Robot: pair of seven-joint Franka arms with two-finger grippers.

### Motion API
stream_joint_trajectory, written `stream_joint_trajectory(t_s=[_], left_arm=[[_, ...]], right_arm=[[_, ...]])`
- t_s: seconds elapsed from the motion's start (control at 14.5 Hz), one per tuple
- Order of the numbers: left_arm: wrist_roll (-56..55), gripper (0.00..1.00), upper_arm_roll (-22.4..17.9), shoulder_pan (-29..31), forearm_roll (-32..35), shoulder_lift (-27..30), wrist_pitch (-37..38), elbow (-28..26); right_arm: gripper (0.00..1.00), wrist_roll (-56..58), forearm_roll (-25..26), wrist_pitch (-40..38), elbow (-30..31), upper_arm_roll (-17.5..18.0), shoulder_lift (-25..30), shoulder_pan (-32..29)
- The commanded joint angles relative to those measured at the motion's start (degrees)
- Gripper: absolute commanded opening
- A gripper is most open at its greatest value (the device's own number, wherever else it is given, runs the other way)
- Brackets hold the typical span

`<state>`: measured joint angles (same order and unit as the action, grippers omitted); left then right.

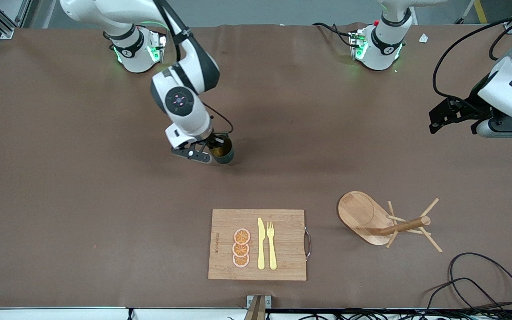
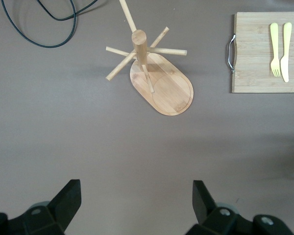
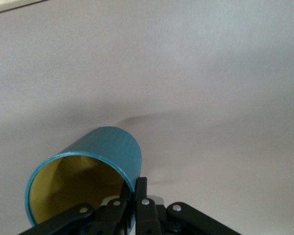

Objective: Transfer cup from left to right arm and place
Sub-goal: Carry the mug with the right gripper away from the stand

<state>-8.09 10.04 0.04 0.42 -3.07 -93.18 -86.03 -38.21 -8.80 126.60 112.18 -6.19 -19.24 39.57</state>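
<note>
Front view: right pincer (image 1: 207, 153) grips the cup (image 1: 222, 151) by its rim, fingers closed on the wall, low over the table (image 1: 60, 178), farther from the camera than the board (image 1: 282, 262). Left pincer (image 1: 436, 120) waits wide open and empty at its own table end, above bare table. Placing and release remain.

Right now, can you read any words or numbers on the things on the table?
Cutting board: a dark line of print runs along the edge toward the right arm's end of the table, too small to read.
Cup, held in the right gripper: no writing shows.
Wooden peg rack, fork, knife: none.
</note>
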Motion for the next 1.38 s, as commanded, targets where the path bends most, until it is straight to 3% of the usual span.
stream_joint_trajectory(t_s=[0.0,0.34,0.62,0.83,1.31], left_arm=[[-0.3,1.0,0.0,0.2,-1.0,-0.2,0.9,1.0],[0.9,1.0,-0.1,0.2,-0.2,-0.2,0.9,0.9],[7.1,1.0,-0.1,1.5,-0.1,-0.1,1.0,0.9],[4.0,1.0,0.0,2.4,-0.2,0.0,1.2,0.9],[4.0,1.0,0.0,2.3,-0.1,-0.1,1.3,0.9]], right_arm=[[0.0,14.1,0.4,-1.3,3.1,0.8,4.5,-3.6],[0.0,45.8,1.2,-1.1,8.1,0.8,8.9,-14.4],[0.0,69.5,6.4,-0.4,9.1,0.8,9.5,-23.9],[0.0,84.5,9.1,0.8,9.3,0.8,9.5,-29.4],[0.0,118.6,11.0,11.1,14.1,0.9,9.6,-38.4]])
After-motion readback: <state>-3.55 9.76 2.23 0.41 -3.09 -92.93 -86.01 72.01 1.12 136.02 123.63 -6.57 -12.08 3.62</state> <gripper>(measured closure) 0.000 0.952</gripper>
